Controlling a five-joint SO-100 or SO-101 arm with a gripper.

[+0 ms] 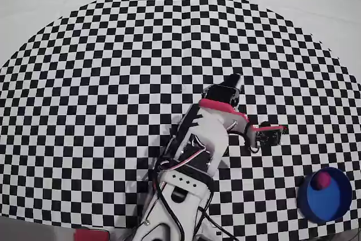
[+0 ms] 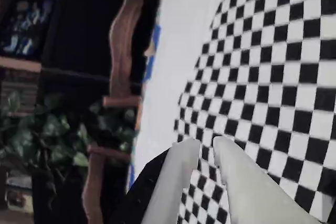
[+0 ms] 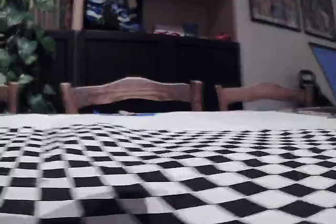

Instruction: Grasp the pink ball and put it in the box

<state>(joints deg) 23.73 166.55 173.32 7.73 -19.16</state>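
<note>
Overhead view: small matte magenta-pink ball (image 1: 322, 179) sits inside the round shallow bright blue box (image 1: 325, 206), toward its upper rim as that view shows it. Box is at the lower right of the black-and-white checkered mat (image 1: 113, 83), near the mat's edge and close to the frame's right side. White arm with pink trim (image 1: 194, 156) comes up from the bottom centre, folded over the middle of the mat, well apart from the box. Its black front end points up and right; the fingertips aren't resolvable from above. A small black module on a pink bracket (image 1: 269, 133) sticks out to the arm's right.

Wrist view: gripper (image 2: 206, 148) enters from the bottom, two pale grey fingers (image 2: 236, 171) with a narrow gap between the tips, nothing between them, so nearly closed and empty. Picture is blurred. Beyond the tips are the checkered mat, a strip of white table surface (image 2: 178, 45), a wooden chair back (image 2: 123, 35) and green leafy plant (image 2: 52, 135) at the left.

Fixed view: low angle across the mat; two wooden chairs (image 3: 131, 93) behind the table, dark wooden cabinet (image 3: 157, 66) further back. Neither arm, ball nor box shows here.
</note>
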